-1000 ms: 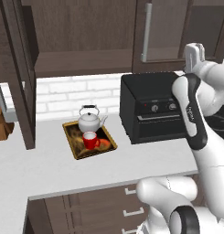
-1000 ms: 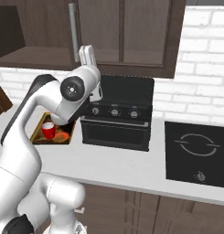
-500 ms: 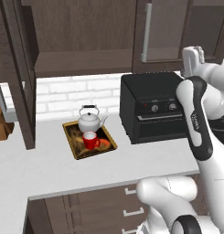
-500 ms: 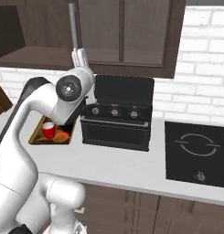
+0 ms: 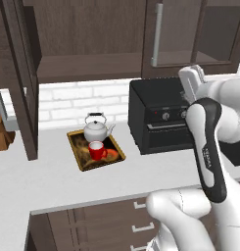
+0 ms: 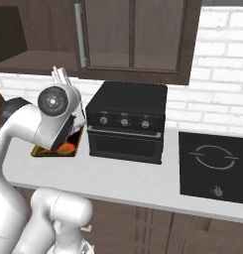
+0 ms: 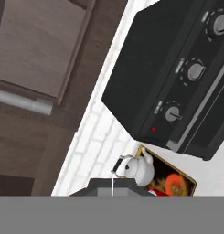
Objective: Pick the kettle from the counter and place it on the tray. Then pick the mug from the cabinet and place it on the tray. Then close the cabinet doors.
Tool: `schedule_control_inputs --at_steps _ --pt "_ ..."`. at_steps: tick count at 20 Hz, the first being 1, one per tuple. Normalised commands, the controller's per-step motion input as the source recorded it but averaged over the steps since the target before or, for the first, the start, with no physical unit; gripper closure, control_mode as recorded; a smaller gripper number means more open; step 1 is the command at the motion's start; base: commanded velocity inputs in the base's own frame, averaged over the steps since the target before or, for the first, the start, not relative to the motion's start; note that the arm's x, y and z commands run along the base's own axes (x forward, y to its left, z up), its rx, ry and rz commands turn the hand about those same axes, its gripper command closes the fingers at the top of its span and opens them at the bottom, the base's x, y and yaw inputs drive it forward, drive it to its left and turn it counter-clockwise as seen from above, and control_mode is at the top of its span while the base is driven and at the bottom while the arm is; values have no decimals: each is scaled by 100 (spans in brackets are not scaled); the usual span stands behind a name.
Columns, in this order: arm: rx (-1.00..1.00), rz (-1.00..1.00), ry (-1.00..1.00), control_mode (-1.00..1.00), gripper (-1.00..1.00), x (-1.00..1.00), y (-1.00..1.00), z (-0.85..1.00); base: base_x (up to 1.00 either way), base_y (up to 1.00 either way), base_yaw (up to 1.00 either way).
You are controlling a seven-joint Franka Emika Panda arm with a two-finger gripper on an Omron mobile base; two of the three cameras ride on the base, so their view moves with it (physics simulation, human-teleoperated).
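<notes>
My end effector (image 5: 191,78) is raised in front of the black oven box (image 5: 160,115), its 2 fingers pressed together and holding nothing. In the right base view I see it poking up (image 6: 59,75) just below the silver bar handle (image 6: 81,35) of the right cabinet door (image 6: 135,34), but well out in front of the door and clear of it.

The tray (image 5: 78,152) lies on the pale worktop (image 5: 53,184) just left of the oven box, a little apart from it. On the tray, the kettle (image 5: 96,129) stands upright at the back end, near the white brick wall (image 5: 67,100), its spout pointing right toward the oven. The red mug (image 5: 96,150) stands upright on the tray just in front of the kettle, close beside it. From my hand camera, the kettle (image 7: 135,169) shows at the tray's (image 7: 189,182) wall end, below the oven box (image 7: 168,77) with its 3 knobs.

The cabinet (image 5: 87,54) above the worktop has its left side open, the bare shelf (image 5: 87,66) showing. The left door (image 5: 21,78) is swung out toward me, seen edge-on at the left of the left base view. The right door (image 5: 190,34) sits flat against the cabinet front, its handle (image 5: 156,34) vertical.

A dark cooktop (image 6: 214,166) is set into the worktop (image 6: 118,178) to the right of the oven box (image 6: 128,121).
</notes>
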Motion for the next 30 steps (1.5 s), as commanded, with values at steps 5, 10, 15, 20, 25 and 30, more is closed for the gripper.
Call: schedule_control_inputs --at_steps 5,10,15,20,25,30 --pt "-12 11 14 -100 100 -11 57 -43 0 0 0" --pt "-11 5 2 -100 100 0 63 -61 0 0 0" --pt "-19 3 2 -100 100 0 38 -37 0 0 0" --pt "-26 5 5 -100 100 0 42 -35 0 0 0" --pt "-24 2 -1 -100 100 0 38 -46 0 0 0" --pt "-25 7 -2 -100 100 0 38 -18 0 0 0"
